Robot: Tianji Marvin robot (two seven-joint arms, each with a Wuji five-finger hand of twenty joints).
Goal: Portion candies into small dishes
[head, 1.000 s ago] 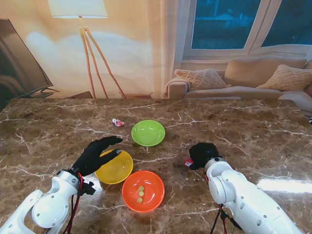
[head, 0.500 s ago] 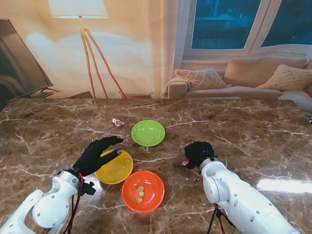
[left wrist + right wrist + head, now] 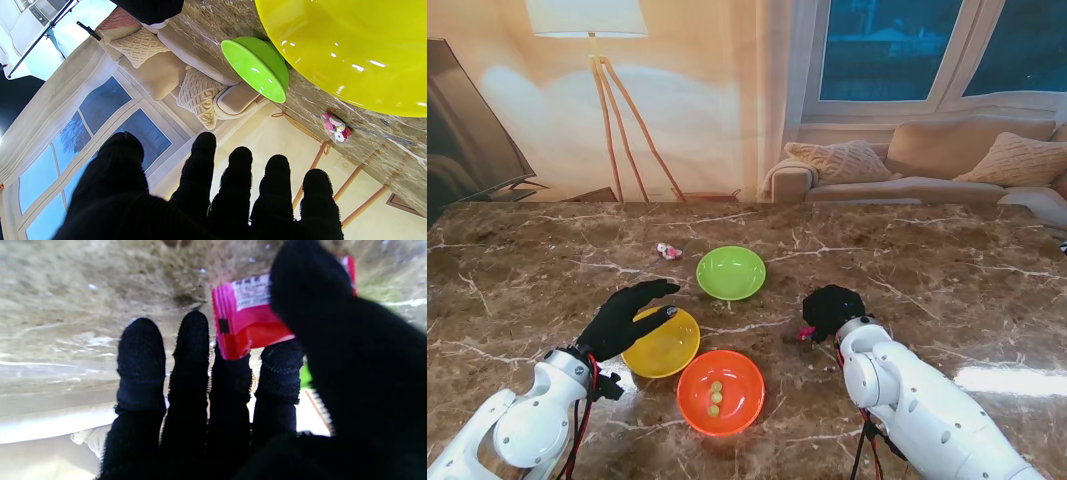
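Three small dishes sit mid-table: a green one [image 3: 731, 272] farthest from me, a yellow one [image 3: 663, 342] and an orange one [image 3: 720, 391] holding three small yellowish candies [image 3: 715, 397]. My left hand [image 3: 626, 318] hovers open over the yellow dish's left rim, fingers spread. My right hand [image 3: 831, 310] is shut on a red and pink candy packet [image 3: 248, 318], pinched between thumb and fingers just over the table, right of the dishes. The packet's edge [image 3: 806, 331] peeks out under that hand. A small wrapped pink and white candy [image 3: 668, 251] lies left of the green dish [image 3: 258, 68].
The brown marble table [image 3: 947, 270] stretches wide on both sides. Beyond its far edge stand a floor lamp [image 3: 602, 90] and a sofa [image 3: 927, 165] with cushions. A dark screen [image 3: 467, 130] stands at the far left.
My right hand has slid left and slightly away from me with the red packet, closer to the dishes. The left hand and the dishes have not moved.
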